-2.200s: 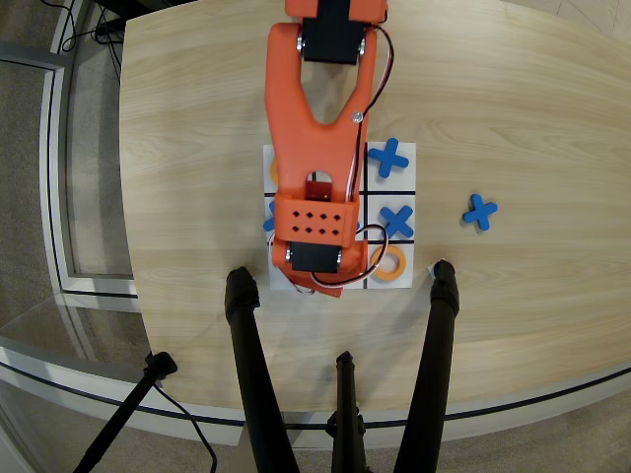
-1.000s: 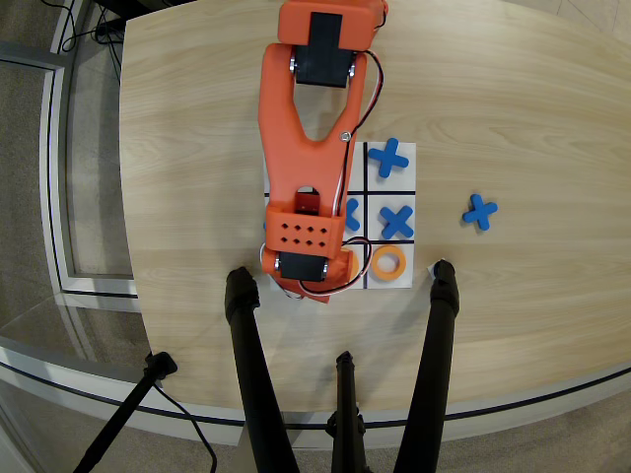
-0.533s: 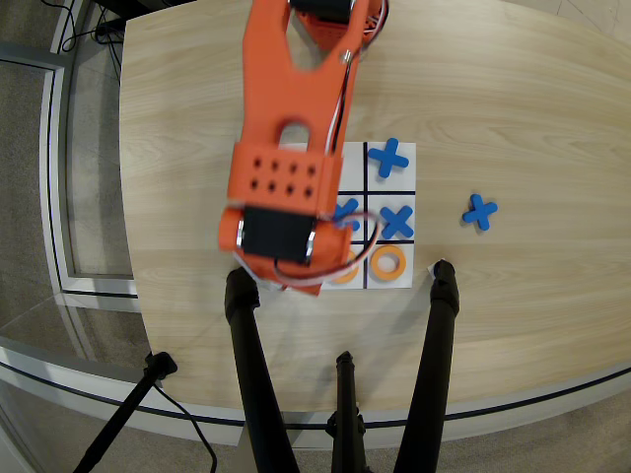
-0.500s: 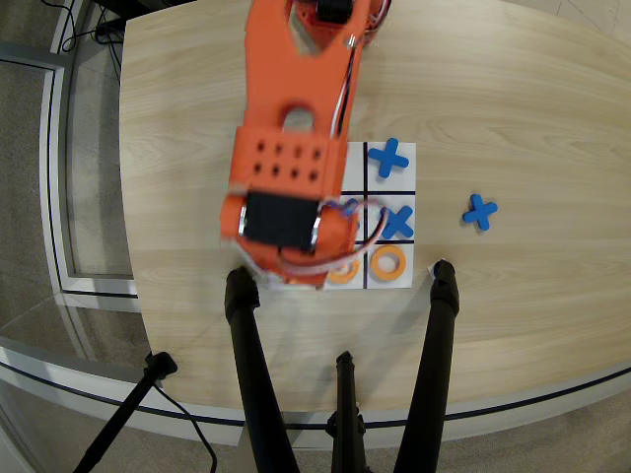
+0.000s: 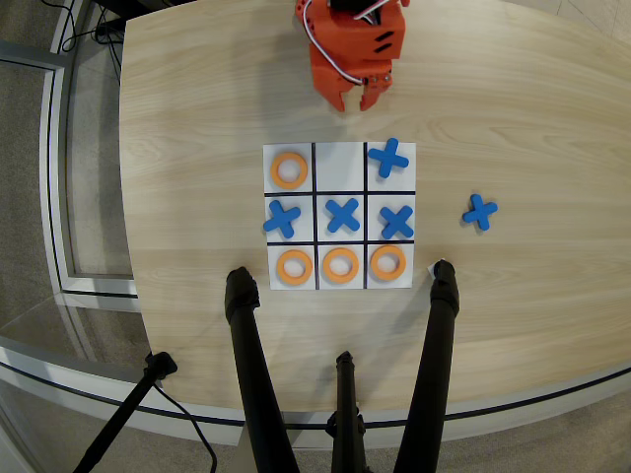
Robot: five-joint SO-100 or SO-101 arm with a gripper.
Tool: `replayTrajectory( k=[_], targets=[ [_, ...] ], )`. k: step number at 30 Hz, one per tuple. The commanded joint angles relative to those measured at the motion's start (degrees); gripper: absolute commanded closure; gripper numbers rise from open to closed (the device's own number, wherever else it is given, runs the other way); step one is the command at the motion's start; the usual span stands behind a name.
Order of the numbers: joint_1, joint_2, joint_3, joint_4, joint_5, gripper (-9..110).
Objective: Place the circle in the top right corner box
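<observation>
The white nine-cell board (image 5: 340,187) lies mid-table in the overhead view. Orange rings lie in its top-left cell (image 5: 289,169) and in all three bottom cells (image 5: 294,266), (image 5: 340,265), (image 5: 387,262). The top-right corner cell, as this view shows it, holds a blue cross (image 5: 388,158). Three more blue crosses fill the middle row (image 5: 342,214). The top-middle cell (image 5: 340,148) is bare. My orange gripper (image 5: 354,101) hangs above the table beyond the board's top edge, jaws slightly apart and holding nothing, clear of every piece.
A spare blue cross (image 5: 479,211) lies on the wood to the right of the board. Three black stand legs (image 5: 251,365) rise from the near table edge just below the board. The table's curved edge (image 5: 128,197) runs down the left.
</observation>
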Motion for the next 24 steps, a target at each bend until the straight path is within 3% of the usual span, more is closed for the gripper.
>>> replayTrajectory(
  k=[1, 6, 13, 16, 19, 24],
  targets=[
    [-0.79, 9.23, 7.29, 2.2, -0.44, 93],
    [-0.44, 16.96, 14.85, 0.97, 1.23, 102],
    [0.35, 17.67, 19.07, -1.05, 1.58, 102],
    [6.68, 17.58, 19.07, -1.32, 0.35, 101],
    [25.49, 17.67, 19.07, -0.88, 0.35, 101],
    [74.18, 20.04, 19.07, -0.62, 1.14, 101]
  ],
)
